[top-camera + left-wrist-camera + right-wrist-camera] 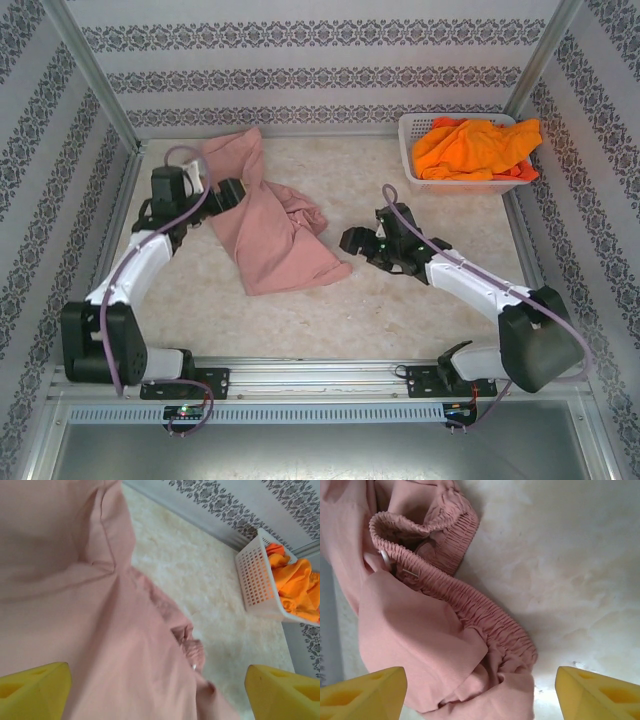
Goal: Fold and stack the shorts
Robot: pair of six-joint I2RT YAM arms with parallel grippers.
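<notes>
Left claw [160, 692] is spread wide and empty, hanging over the pink shorts [270, 230]. Right claw [480, 692] is less wide and empty, over their elastic waistband [470, 605]. These shorts lie crumpled on the bench [400, 310], far-left part. They look light and limp, so pinch the waistband's 2 ends. Orange shorts [475, 145] fill the basket [412, 150] in the far-right corner.

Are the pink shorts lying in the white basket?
No, the pink shorts lie crumpled on the table, while the basket holds orange cloth.

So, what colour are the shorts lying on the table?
The shorts are dusty pink; right wrist view shows it best.
</notes>
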